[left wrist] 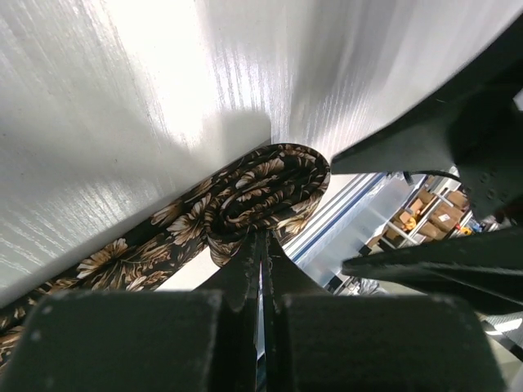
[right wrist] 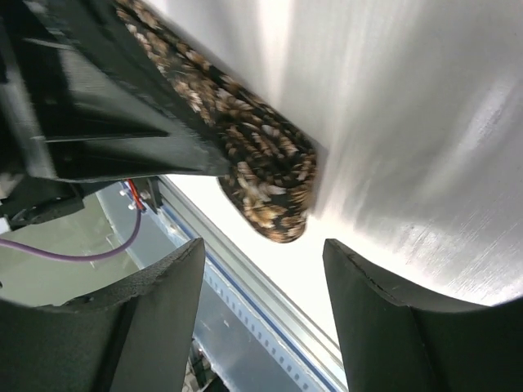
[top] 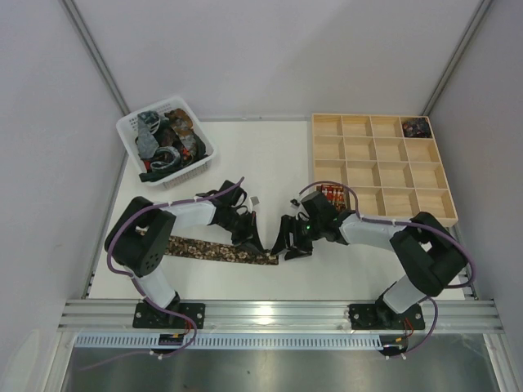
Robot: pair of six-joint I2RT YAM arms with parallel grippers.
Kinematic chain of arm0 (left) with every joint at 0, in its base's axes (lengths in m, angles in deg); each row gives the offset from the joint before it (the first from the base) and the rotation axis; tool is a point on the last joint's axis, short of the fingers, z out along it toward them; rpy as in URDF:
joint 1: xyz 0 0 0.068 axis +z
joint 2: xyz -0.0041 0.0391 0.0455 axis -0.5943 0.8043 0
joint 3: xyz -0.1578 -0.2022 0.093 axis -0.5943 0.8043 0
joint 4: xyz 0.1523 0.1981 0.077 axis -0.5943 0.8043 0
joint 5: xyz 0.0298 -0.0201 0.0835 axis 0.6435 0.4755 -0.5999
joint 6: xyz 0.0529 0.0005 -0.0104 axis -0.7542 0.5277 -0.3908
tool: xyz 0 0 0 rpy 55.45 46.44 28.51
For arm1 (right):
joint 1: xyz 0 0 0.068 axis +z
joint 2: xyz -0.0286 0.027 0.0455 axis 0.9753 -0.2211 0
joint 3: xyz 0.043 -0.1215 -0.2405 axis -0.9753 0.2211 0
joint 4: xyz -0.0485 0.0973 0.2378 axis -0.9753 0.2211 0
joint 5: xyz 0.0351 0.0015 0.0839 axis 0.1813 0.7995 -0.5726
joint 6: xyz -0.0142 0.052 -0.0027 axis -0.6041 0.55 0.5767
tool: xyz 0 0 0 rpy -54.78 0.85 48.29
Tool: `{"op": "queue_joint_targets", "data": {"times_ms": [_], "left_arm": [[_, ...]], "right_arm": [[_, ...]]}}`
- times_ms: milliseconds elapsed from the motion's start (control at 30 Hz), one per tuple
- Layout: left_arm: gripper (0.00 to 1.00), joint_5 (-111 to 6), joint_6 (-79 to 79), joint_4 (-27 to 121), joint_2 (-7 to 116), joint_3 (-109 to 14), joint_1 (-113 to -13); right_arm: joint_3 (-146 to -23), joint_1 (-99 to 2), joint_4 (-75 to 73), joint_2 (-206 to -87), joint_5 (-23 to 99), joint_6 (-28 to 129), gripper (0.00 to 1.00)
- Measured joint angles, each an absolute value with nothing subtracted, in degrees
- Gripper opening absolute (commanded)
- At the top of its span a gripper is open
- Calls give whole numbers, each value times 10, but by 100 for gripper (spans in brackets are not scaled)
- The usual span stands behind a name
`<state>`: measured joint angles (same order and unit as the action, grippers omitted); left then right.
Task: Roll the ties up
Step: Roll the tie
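A dark brown tie (top: 204, 247) with a tan floral print lies flat along the table's near side. Its right end is wound into a small roll (left wrist: 265, 192). My left gripper (top: 263, 247) stands at that roll, and in the left wrist view its jaws (left wrist: 263, 238) are pressed together with their tips in the roll's core. The right gripper (top: 286, 245) sits just to the right of the roll. In the right wrist view the roll (right wrist: 274, 184) lies a little beyond that gripper (right wrist: 261, 282), which is open and holds nothing.
A white basket (top: 129, 131) heaped with more ties stands at the back left. A wooden compartment tray (top: 384, 214) is at the right, with a rolled tie (top: 417, 126) in its far corner cell and another (top: 331, 193) in a near-left cell. The table's metal front rail (top: 278, 312) runs close below both grippers.
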<state>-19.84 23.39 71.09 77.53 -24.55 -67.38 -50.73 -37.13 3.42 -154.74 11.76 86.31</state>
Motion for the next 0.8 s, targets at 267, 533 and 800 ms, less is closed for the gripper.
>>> {"op": "queue_joint_targets", "data": {"times_ms": [267,533,800], "left_arm": [[0,-199,222,721,776,-246,-663],[0,-200,213,724,781,-246,-656],[1,-200,206,724,785,-245,-655]], "right_arm": [[-497,-372,-48,-1614,88,877,64],[-490,-372,-132,-1651,65,906,54],[-486,-372,-146,-1658,64,924,26]]}}
